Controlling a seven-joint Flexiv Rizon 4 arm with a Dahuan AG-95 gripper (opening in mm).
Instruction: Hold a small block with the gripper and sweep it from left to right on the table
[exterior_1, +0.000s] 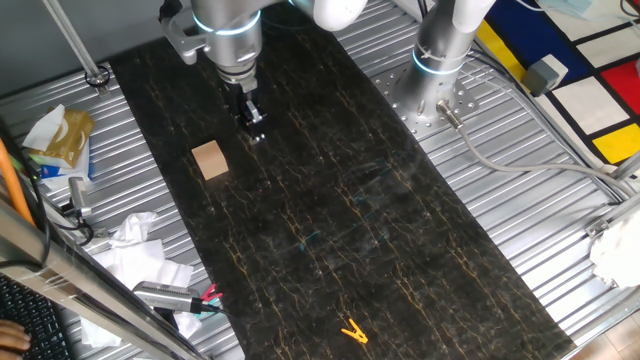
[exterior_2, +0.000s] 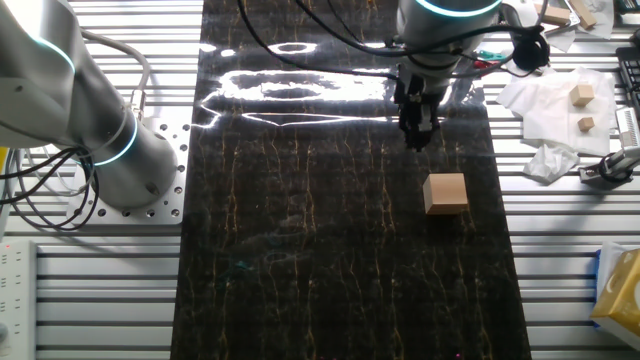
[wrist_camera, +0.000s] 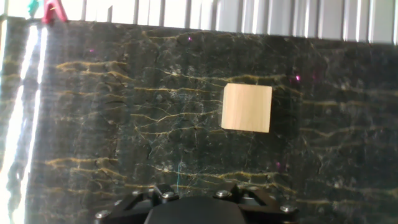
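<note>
The small tan wooden block (exterior_1: 210, 160) lies alone on the black marble-patterned table (exterior_1: 350, 210), with nothing holding it. My gripper (exterior_1: 253, 122) hangs well above the table a short way beyond the block, clear of it. Its black fingers look pressed together and hold nothing. In the other fixed view the block (exterior_2: 445, 193) sits below and slightly right of the gripper (exterior_2: 417, 132) on the table (exterior_2: 300, 260). In the hand view the block (wrist_camera: 247, 107) lies ahead on the table (wrist_camera: 112, 130), right of centre. Only the gripper's black body shows at the bottom edge.
A yellow clip (exterior_1: 353, 331) lies near the table's near end. The second silver arm's base (exterior_1: 438, 62) stands on the ribbed metal beside the table. Crumpled tissue (exterior_1: 135, 245) and clutter lie on the other side. Spare blocks (exterior_2: 581, 96) rest on tissue.
</note>
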